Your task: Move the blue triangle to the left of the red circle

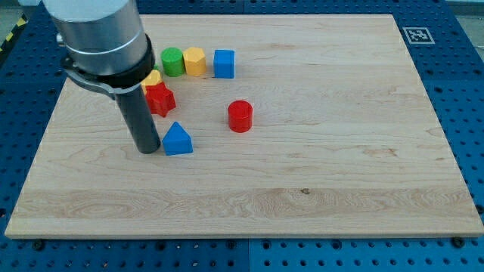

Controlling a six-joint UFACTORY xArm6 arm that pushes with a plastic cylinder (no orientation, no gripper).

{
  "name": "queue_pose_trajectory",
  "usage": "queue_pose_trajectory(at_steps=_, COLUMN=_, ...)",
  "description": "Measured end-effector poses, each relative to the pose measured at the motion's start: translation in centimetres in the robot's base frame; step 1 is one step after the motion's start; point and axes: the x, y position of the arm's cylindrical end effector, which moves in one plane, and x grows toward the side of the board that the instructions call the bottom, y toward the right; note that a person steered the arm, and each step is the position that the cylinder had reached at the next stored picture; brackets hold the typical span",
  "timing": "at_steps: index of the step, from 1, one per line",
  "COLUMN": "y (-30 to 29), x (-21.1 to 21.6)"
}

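Blue triangle [178,140] sits just right of my tip [147,150].

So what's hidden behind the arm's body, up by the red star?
A yellow block peeks out behind the arm's housing, just above the red star; its shape can't be made out, most of it is covered. My tip sits immediately at the view's left of the blue triangle.
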Motion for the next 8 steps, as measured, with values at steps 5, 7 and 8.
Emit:
queue_pose_trajectory(at_steps=5, y=6.6, x=2.2)
queue_pose_trajectory(at_steps=7, y=7.6, x=2.2)
queue_pose_trajectory(at_steps=8, y=8.2, x=2.2)
